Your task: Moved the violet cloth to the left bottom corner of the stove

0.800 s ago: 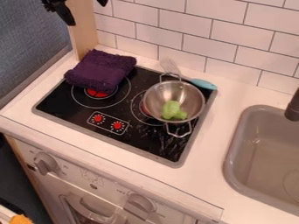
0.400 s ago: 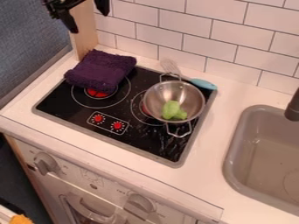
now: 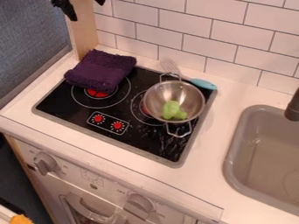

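Observation:
At the top left edge of the view, the black gripper (image 3: 86, 9) hangs above and left of the cloth, its two fingers spread apart with nothing held between them. The folded violet cloth (image 3: 101, 70) lies over the back left corner of the black stove (image 3: 70, 111), partly covering the left burner and its red centre. Open stovetop shows between the cloth and the stove's front left corner.
A metal pot (image 3: 196, 101) with a green toy piece (image 3: 173, 110) stands on the right burner. Behind it lies a utensil with a blue handle (image 3: 203, 84). The sink (image 3: 262, 148) is at right, and a wooden post (image 3: 85, 35) rises behind the cloth.
My gripper first dipped down and to the right, then rose again; it is now slightly lower than at first. The cloth and pot have stayed put.

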Controlling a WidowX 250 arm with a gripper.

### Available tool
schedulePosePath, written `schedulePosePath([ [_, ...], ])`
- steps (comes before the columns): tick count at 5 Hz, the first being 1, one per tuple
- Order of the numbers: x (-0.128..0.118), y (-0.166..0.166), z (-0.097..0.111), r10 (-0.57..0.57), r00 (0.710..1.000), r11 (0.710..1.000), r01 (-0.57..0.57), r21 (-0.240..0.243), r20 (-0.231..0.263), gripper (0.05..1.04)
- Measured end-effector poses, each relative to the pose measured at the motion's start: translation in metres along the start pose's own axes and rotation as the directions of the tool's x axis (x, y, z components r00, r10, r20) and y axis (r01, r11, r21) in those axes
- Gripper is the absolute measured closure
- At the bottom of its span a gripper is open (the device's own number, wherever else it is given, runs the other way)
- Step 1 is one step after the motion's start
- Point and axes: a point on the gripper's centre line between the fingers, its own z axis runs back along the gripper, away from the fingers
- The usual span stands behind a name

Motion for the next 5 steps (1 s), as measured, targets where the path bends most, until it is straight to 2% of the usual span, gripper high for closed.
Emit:
schedulePosePath([
  [1,-0.004,0.013,-0.014,-0.016,0.999,0.999,0.017,0.033,-0.035,0.083],
  [2,-0.022,0.032,-0.039,-0.025,0.995,0.996,0.033,0.083,-0.094,0.083],
  [3,-0.032,0.043,-0.058,-0.017,0.993,0.993,0.03,0.117,-0.114,0.083],
  [4,-0.04,0.041,-0.073,-0.024,0.99,0.991,0.041,0.128,-0.136,0.083],
  [5,-0.045,0.029,-0.079,-0.054,0.989,0.991,0.071,0.116,-0.14,0.083],
])
